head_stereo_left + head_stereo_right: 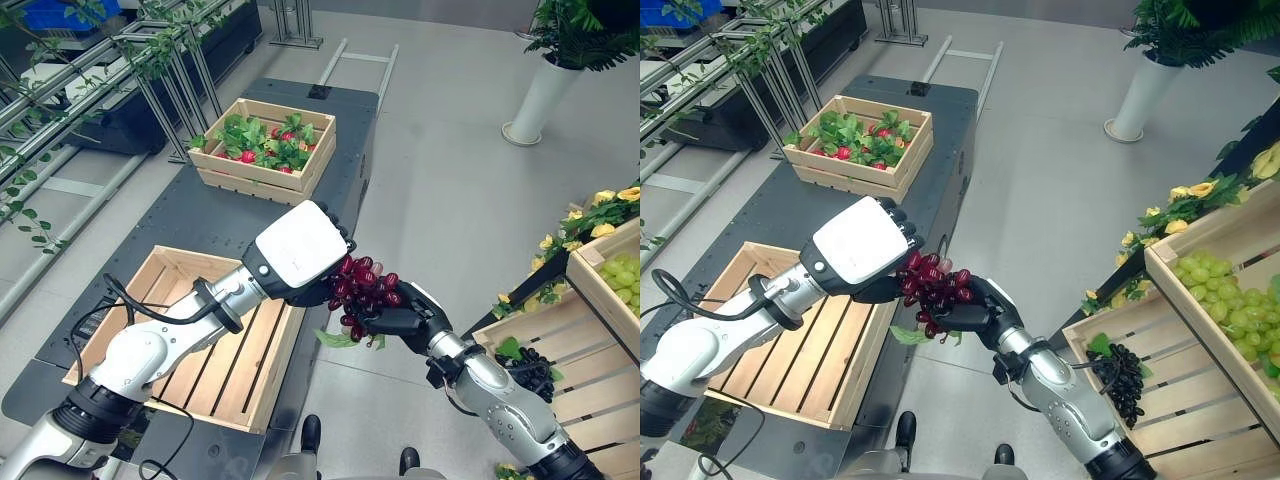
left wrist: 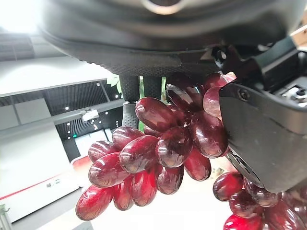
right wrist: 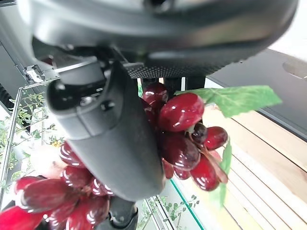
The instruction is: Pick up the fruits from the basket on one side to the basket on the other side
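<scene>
Red grapes [image 1: 362, 288] gripped by both curled hands, left hand [image 1: 300, 255] and right hand [image 1: 405, 318], beside crate [image 1: 285, 350] edge.

A white planter [image 1: 540, 98] stood on the floor [image 1: 450, 190] beyond the dark table [image 1: 190, 215], metal racks [image 1: 150, 70] with vines at its far side.

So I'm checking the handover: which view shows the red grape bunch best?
The left wrist view: the red grape bunch hangs large there, single grapes plain. The right wrist view shows it part hidden behind a hand. Both eye views show it small, between the left hand and right hand.
</scene>
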{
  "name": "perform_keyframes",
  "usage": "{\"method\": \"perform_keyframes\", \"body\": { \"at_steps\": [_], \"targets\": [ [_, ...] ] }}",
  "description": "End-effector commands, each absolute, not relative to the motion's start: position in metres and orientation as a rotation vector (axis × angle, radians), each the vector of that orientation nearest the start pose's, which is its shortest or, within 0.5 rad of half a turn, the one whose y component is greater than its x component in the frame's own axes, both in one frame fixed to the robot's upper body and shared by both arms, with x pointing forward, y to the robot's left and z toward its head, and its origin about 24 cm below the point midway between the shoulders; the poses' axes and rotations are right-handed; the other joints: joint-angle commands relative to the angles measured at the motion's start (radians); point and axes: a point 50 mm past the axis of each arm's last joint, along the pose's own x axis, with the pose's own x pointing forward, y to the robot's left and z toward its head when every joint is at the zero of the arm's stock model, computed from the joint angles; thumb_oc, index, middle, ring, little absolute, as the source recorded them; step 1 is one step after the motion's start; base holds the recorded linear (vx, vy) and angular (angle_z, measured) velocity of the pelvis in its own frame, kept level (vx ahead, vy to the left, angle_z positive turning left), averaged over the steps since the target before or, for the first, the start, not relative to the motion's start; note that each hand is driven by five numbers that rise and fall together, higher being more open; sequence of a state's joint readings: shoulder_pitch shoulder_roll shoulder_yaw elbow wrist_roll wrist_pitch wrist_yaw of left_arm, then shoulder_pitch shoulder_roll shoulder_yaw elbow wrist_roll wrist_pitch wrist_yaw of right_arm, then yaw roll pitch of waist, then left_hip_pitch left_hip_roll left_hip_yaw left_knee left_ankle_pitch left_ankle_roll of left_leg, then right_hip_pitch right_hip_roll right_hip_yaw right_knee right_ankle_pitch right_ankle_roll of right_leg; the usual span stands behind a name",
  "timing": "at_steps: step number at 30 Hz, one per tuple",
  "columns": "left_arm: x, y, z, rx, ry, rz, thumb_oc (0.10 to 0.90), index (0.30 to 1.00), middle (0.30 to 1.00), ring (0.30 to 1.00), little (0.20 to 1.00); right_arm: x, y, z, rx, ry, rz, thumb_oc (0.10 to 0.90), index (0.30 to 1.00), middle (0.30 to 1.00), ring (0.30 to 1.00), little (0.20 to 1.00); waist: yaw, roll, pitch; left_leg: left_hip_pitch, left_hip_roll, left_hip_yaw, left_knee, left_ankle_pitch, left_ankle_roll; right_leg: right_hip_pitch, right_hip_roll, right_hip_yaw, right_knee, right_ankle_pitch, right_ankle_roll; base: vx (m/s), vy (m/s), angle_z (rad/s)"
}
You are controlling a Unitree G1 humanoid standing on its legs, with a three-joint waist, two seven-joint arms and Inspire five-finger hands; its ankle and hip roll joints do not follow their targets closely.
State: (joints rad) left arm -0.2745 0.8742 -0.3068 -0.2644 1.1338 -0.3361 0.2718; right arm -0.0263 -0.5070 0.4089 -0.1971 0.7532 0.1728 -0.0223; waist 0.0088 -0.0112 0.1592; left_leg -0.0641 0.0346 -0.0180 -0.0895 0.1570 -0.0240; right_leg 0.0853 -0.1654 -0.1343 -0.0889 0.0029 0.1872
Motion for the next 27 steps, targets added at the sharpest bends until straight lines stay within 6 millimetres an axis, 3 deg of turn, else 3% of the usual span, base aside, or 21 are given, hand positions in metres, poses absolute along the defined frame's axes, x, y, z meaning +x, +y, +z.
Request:
{"method": "perform_keyframes", "body": {
  "at_steps": [1,4,6,7,15,22,23,24,27],
  "targets": [
    [0.238,0.134,0.194,1.5,-1.311,-0.119,0.4,0.3,0.3,0.3,0.3,0.248,-0.127,0.091,0.318,-0.03,0.405,0.4,0.3,0.3,0.3,0.3,-0.005,0.006,-0.131,0.104,0.02,0.026,0.002,-0.167,-0.015,-0.059,0.014,0.013,0.002,0.056,-0.032,0.0,0.0,0.0],
    [0.238,0.137,0.195,1.472,-1.298,-0.09,0.413,0.319,0.319,0.319,0.319,0.249,-0.132,0.09,0.325,-0.033,0.364,0.4,0.3,0.3,0.3,0.3,-0.01,0.004,-0.133,0.104,0.023,0.032,0.002,-0.168,-0.015,-0.063,0.018,0.019,0.002,0.056,-0.034,-0.02,-0.005,-0.03],
    [0.239,0.141,0.194,1.467,-1.261,-0.064,0.7,0.749,0.749,0.749,0.749,0.248,-0.137,0.09,0.344,-0.047,0.329,0.4,0.3,0.3,0.3,0.3,-0.012,0.003,-0.134,0.105,0.027,0.035,0.002,-0.166,-0.017,-0.065,0.021,0.024,0.002,0.057,-0.034,-0.02,-0.011,-0.05],
    [0.24,0.143,0.195,1.467,-1.244,-0.049,0.8,0.9,0.9,0.9,0.9,0.249,-0.139,0.091,0.352,-0.054,0.318,0.4,0.3,0.3,0.3,0.3,-0.012,0.002,-0.134,0.105,0.028,0.035,0.002,-0.166,-0.017,-0.066,0.022,0.025,0.002,0.057,-0.035,-0.03,-0.014,-0.06],
    [0.251,0.18,0.191,1.385,-1.007,0.128,0.8,0.9,0.9,0.9,0.9,0.249,-0.154,0.098,0.405,-0.126,0.231,0.4,0.3,0.3,0.3,0.3,-0.016,-0.001,-0.133,0.1,0.037,0.031,0.002,-0.164,-0.018,-0.081,0.041,0.053,0.002,0.058,-0.043,-0.03,-0.005,-0.11],
    [0.254,0.224,0.178,1.202,-0.8,0.388,0.8,0.9,0.9,0.9,0.9,0.251,-0.164,0.101,0.437,-0.169,0.189,0.4,0.3,0.3,0.3,0.3,-0.005,-0.003,-0.131,0.095,0.005,-0.012,0.002,-0.163,-0.006,-0.092,0.052,0.107,0.002,0.066,-0.049,-0.02,0.04,-0.18],
    [0.252,0.239,0.171,1.04,-0.736,0.488,0.8,0.9,0.9,0.9,0.9,0.252,-0.165,0.101,0.45,-0.18,0.171,0.4,0.3,0.3,0.3,0.3,-0.002,-0.002,-0.127,0.096,-0.001,-0.012,0.002,-0.162,-0.002,-0.092,0.049,0.117,0.002,0.068,-0.05,0.01,0.09,-0.38],
    [0.252,0.24,0.169,1.012,-0.729,0.5,0.8,0.9,0.9,0.9,0.9,0.252,-0.165,0.1,0.451,-0.182,0.167,0.4,0.3,0.3,0.3,0.3,-0.003,-0.002,-0.126,0.097,0.0,-0.008,0.002,-0.163,-0.002,-0.091,0.048,0.116,0.002,0.068,-0.049,0.02,0.126,-0.25],
    [0.25,0.246,0.154,0.618,-0.67,0.514,0.8,0.9,0.9,0.9,0.9,0.253,-0.164,0.096,0.479,-0.185,0.106,0.4,0.3,0.3,0.3,0.3,-0.003,-0.006,-0.125,0.103,-0.001,0.007,0.002,-0.168,0.001,-0.085,0.032,0.097,0.002,0.067,-0.045,0.01,0.071,-0.08]
  ]
}}
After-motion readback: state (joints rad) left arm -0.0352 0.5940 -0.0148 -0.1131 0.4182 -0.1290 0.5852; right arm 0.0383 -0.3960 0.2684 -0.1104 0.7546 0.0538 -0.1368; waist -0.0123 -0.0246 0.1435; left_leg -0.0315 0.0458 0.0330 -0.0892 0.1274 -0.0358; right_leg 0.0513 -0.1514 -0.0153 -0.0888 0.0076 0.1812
